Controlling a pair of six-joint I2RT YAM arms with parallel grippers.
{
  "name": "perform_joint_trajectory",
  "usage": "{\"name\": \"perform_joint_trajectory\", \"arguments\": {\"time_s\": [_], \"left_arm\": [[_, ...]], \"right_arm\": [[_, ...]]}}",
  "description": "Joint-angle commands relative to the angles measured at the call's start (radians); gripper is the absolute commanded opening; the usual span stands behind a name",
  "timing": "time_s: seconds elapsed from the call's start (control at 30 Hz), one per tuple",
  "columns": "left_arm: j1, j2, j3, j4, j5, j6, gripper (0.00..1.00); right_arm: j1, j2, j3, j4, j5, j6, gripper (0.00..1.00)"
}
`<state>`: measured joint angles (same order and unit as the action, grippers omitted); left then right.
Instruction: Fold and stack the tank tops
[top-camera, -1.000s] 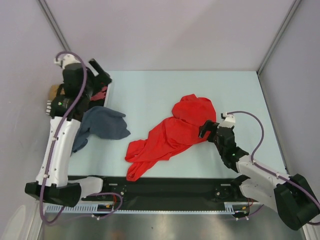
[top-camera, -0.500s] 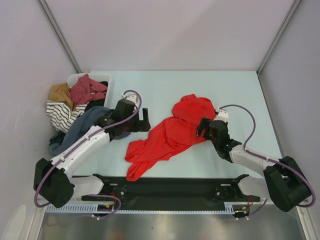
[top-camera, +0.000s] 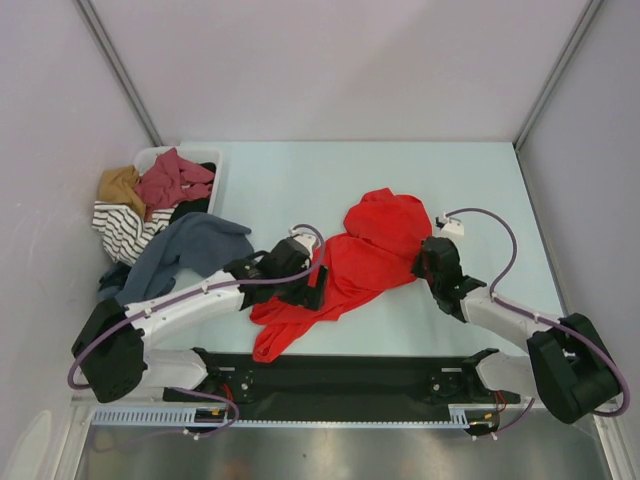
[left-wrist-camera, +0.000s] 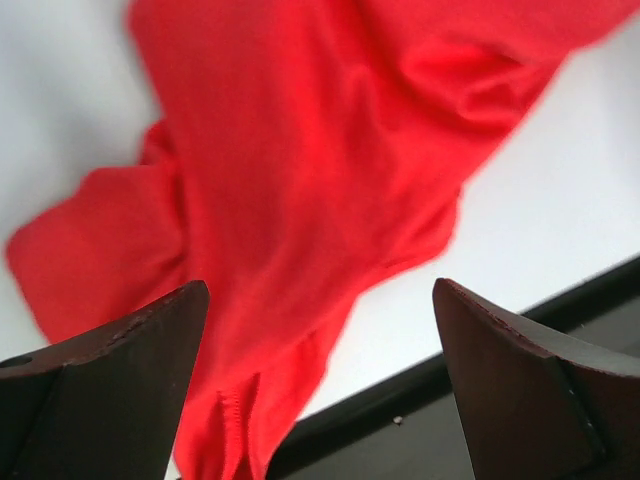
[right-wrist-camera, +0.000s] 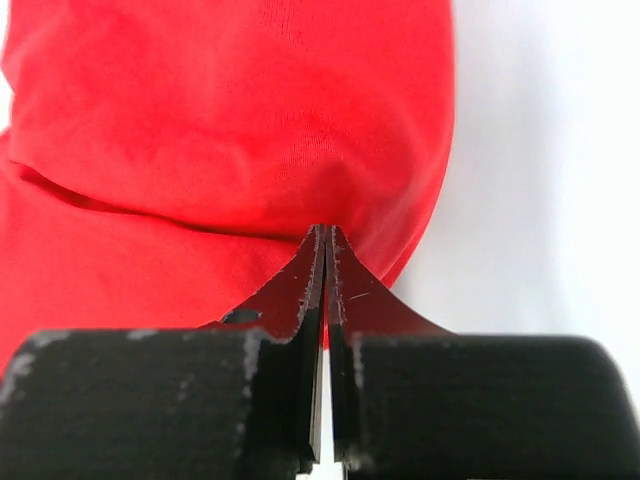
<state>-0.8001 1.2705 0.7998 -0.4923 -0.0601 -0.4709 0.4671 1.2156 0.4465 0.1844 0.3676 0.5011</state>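
The red tank top (top-camera: 350, 265) lies crumpled across the middle of the table, running from upper right to lower left. My left gripper (top-camera: 312, 286) hovers over its lower left part, open, with red cloth (left-wrist-camera: 290, 200) below and between the two fingers (left-wrist-camera: 110, 380). My right gripper (top-camera: 428, 260) sits low at the top's right edge. Its jaws (right-wrist-camera: 325, 232) are shut, just above the rim of the red fabric (right-wrist-camera: 230, 120). The smaller blue tank top (top-camera: 195, 250) lies spread on the left, in front of the basket.
A white basket (top-camera: 150, 156) at the back left holds maroon (top-camera: 172, 180), mustard and striped clothes (top-camera: 120, 228), spilling over its side. A black strip (top-camera: 340, 368) runs along the table's near edge, close to the red top's lower tail.
My left arm swung down from the basket to the red top's lower left, leaving the blue top by the basket. My right gripper closed above the red top's right edge.
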Motion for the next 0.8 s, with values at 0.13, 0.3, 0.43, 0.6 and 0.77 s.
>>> {"name": "perform_joint_trajectory", "arguments": {"time_s": [0.13,0.3,0.43,0.6,0.77], "left_arm": [[-0.166,0.039,0.108,0.015,-0.049,-0.038,1.00],[-0.224,0.153,0.173,-0.006,-0.081,-0.014,0.94],[-0.258,0.236,0.199,0.012,-0.057,0.003,0.78],[-0.280,0.361,0.257,0.011,-0.060,0.006,0.69],[-0.277,0.458,0.311,-0.031,-0.151,-0.008,0.39]], "right_arm": [[-0.005,-0.123,-0.032,0.029,0.056,0.008,0.00],[-0.007,-0.119,-0.025,0.018,0.060,0.008,0.16],[-0.008,-0.120,-0.028,0.021,0.038,0.002,0.64],[-0.012,-0.116,-0.028,0.027,0.024,0.005,0.64],[-0.013,-0.119,-0.028,0.024,0.017,0.005,0.64]]}}
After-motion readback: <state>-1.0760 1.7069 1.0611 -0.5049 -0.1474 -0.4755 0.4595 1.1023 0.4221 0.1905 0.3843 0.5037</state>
